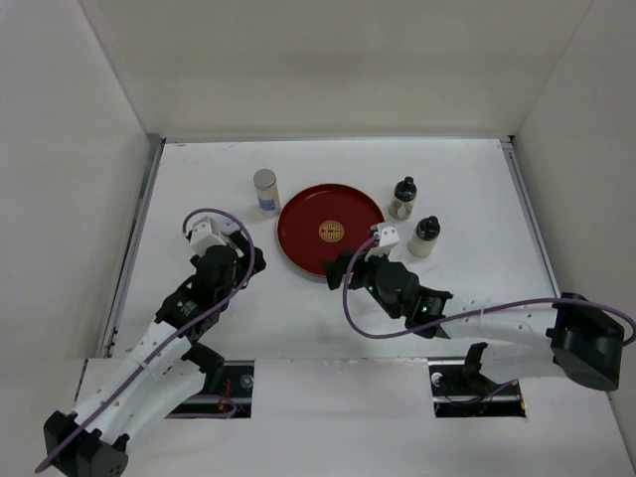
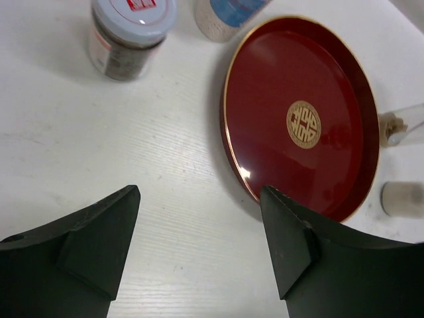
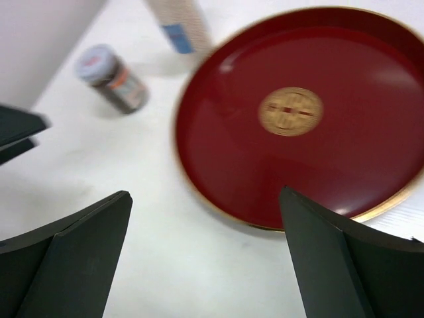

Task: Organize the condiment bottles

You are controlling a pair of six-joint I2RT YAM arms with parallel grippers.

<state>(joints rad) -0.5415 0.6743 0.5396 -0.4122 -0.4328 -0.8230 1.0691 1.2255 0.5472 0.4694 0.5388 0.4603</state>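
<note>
The straight bottle [image 1: 265, 192] with a pale cap and blue-white label stands left of the red plate [image 1: 298, 227]; its base shows in the left wrist view [image 2: 222, 18] and the right wrist view [image 3: 177, 25]. Two squat beige bottles with black caps stand right of the plate, one further back [image 1: 402, 198] and one nearer [image 1: 426, 237]; their bases show at the left wrist view's right edge [image 2: 402, 127] [image 2: 401, 199]. My left gripper [image 1: 246, 260] [image 2: 199, 245] is open and empty over bare table, left of the plate. My right gripper [image 1: 339, 269] [image 3: 205, 258] is open and empty at the plate's near rim.
A small dark jar with a pale grey lid stands left of the straight bottle [image 2: 129, 33] [image 3: 110, 78]; the left arm hides it in the top view. White walls enclose the table on three sides. The left gripper's fingers [image 3: 16, 129] show at the right wrist view's left edge.
</note>
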